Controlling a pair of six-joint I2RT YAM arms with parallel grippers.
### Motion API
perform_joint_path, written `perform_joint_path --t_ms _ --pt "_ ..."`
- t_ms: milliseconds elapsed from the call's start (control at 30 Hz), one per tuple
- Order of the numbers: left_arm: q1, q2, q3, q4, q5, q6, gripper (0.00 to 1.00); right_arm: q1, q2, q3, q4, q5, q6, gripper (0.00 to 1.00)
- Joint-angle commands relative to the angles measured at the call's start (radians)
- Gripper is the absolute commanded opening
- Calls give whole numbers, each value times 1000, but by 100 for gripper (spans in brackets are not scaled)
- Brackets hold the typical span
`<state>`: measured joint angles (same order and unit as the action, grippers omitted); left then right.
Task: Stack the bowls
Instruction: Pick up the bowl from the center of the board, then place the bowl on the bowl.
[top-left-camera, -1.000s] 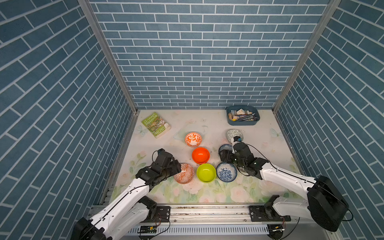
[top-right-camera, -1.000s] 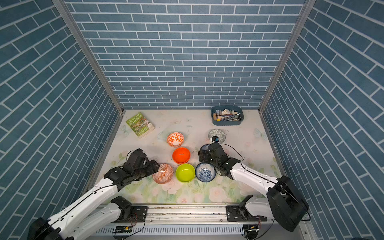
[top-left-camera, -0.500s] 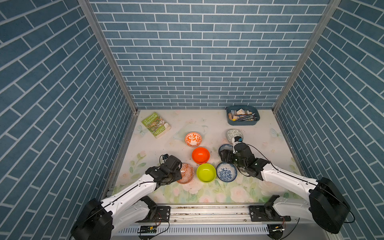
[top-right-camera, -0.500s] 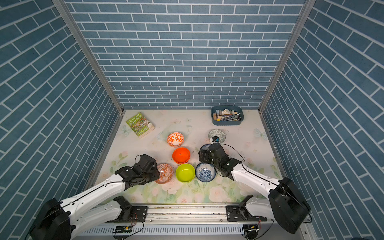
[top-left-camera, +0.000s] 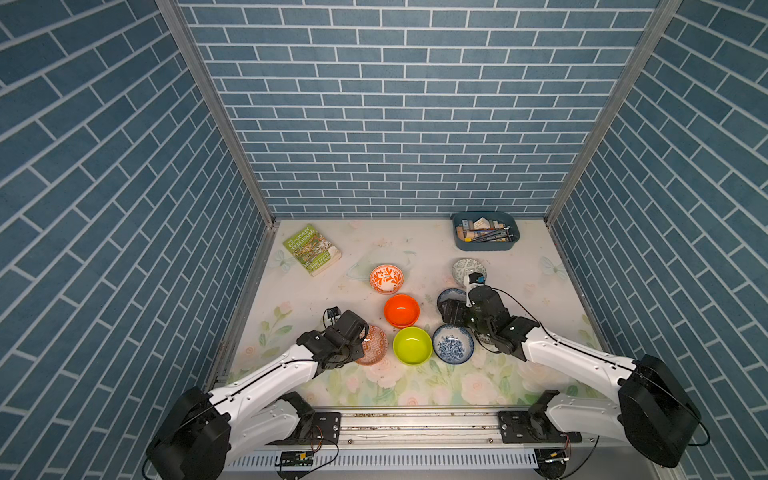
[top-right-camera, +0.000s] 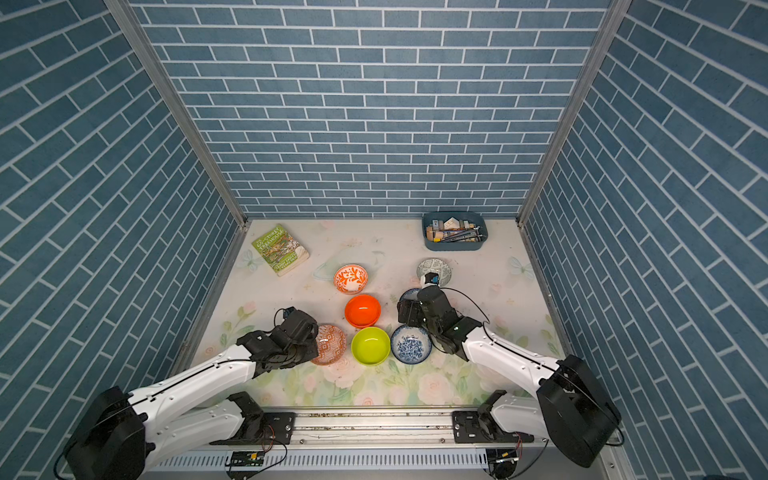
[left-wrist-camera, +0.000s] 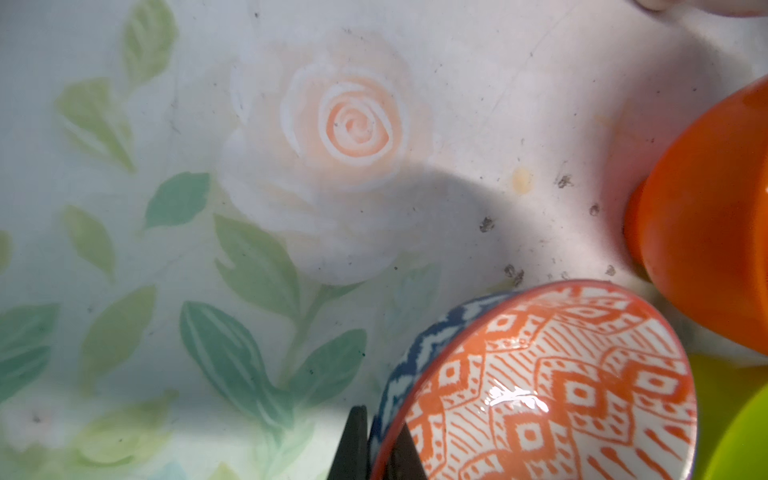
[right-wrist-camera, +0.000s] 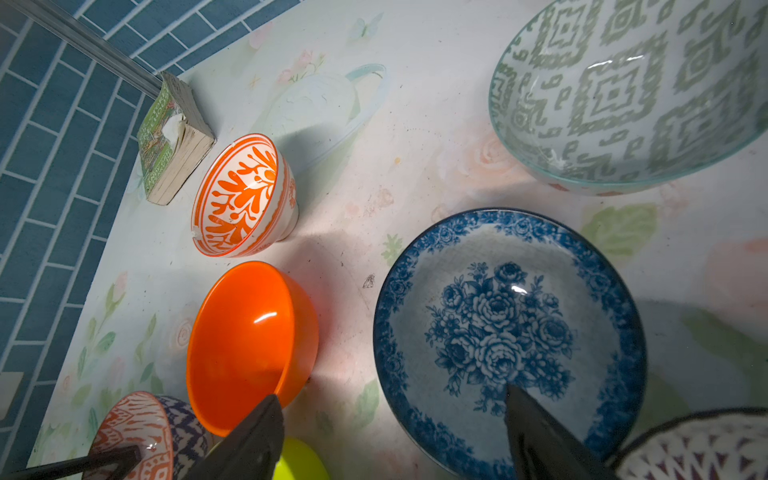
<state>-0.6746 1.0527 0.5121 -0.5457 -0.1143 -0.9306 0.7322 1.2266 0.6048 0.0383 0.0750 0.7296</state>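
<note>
Left pincer (left-wrist-camera: 380, 432) newly tight on glossy orange-zigzag bowl (left-wrist-camera: 540, 395) (round, thin-rimmed)

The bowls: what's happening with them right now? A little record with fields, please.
Left end effector: shut on rim of orange zigzag bowl
Right end effector: open, hovering over blue floral dish
Others on table: plain orange bowl, lime bowl, grey-green bowl
Stack: none visible yet

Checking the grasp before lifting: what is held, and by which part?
The left end effector pinches the orange diamond-patterned bowl by its rim; the right end effector is open, holding nothing.
</note>
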Motion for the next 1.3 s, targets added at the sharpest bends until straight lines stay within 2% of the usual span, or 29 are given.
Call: perform_joint_path --t_ms 0,200,267,333,567,800,967,1100,1267 --pt "-3 -34 68 -74 -64 21 0 4 -14 -8 14 18 18 85" --pt "8 -55 248 -209 -143 59 0 3 -27 -19 24 50 24 88" --pt "34 -12 326 -234 -148 92 0 4 -30 -24 35 53 24 95" --pt "76 57 412 -241 -130 133 0 4 -27 -22 38 57 22 99" --pt "246 336 676 -138 48 242 0 3 -18 -21 44 75 25 100" --pt "288 621 914 -70 148 257 0 3 -34 -39 61 111 40 100" --pt "293 729 975 -22 200 230 0 4 -22 -35 66 105 35 100" --pt "293 751 938 28 232 191 0 4 -11 -26 64 100 31 100" --pt "293 709 847 69 232 144 0 4 -7 -26 66 97 28 100"
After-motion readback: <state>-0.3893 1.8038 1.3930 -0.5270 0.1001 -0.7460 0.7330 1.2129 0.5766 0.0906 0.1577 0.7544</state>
